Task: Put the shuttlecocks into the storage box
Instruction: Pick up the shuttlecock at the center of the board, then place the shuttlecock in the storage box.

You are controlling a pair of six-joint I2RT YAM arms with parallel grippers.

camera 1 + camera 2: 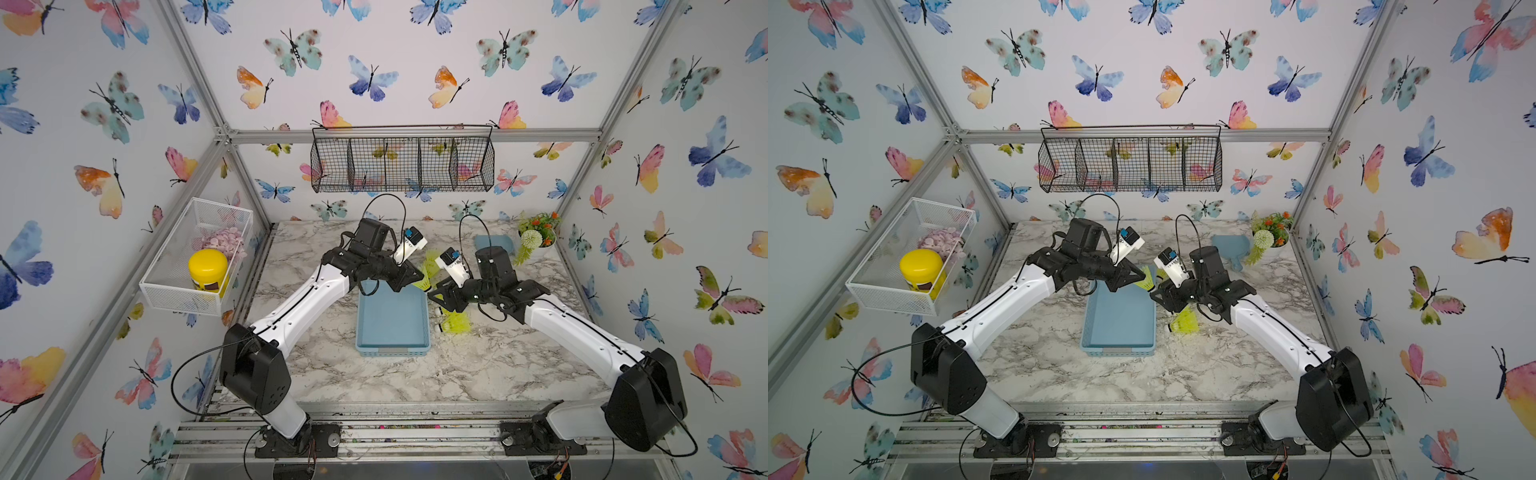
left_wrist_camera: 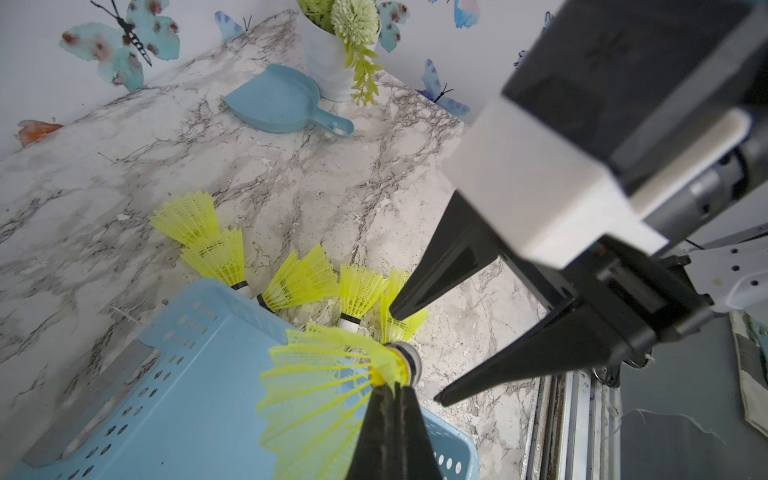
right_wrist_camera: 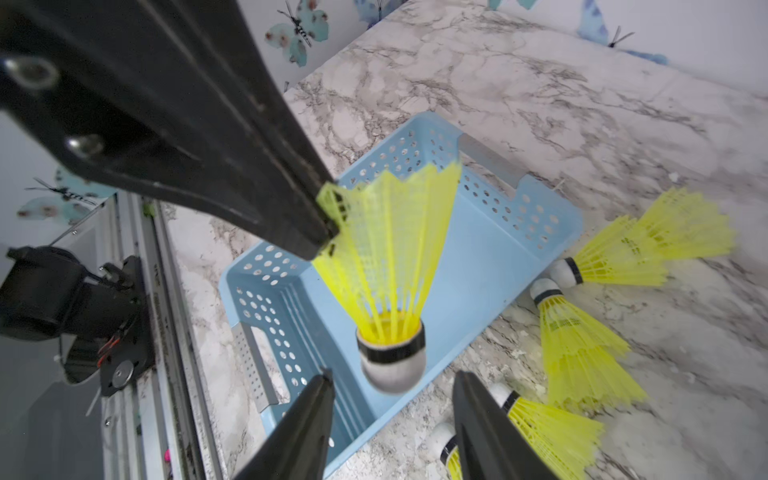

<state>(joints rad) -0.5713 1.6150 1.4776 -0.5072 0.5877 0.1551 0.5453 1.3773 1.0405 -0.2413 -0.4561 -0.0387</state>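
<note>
Shuttlecocks (image 2: pixel 299 282) litter marble tabletop (image 1: pixel 415 374) — butterfly-papered walls (image 1: pixel 374 62) around.

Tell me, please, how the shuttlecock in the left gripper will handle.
The shuttlecock is probably light, hanging from a pinch on its skirt edge. Its thin lattice skirt likely flexes; its rounded cork may let it roll.

Both top views: camera head set high at the front, facing down and rearward, and takes in the whole bench (image 1: pixel 415 374) from a distance. Left wrist view: close range, sighting past the left gripper (image 2: pixel 392 388). Right wrist view: close range, sighting past the right gripper (image 3: pixel 395 376). All views share the storage box (image 2: pixel 187 395) and one lifted shuttlecock (image 3: pixel 390 257).
</note>
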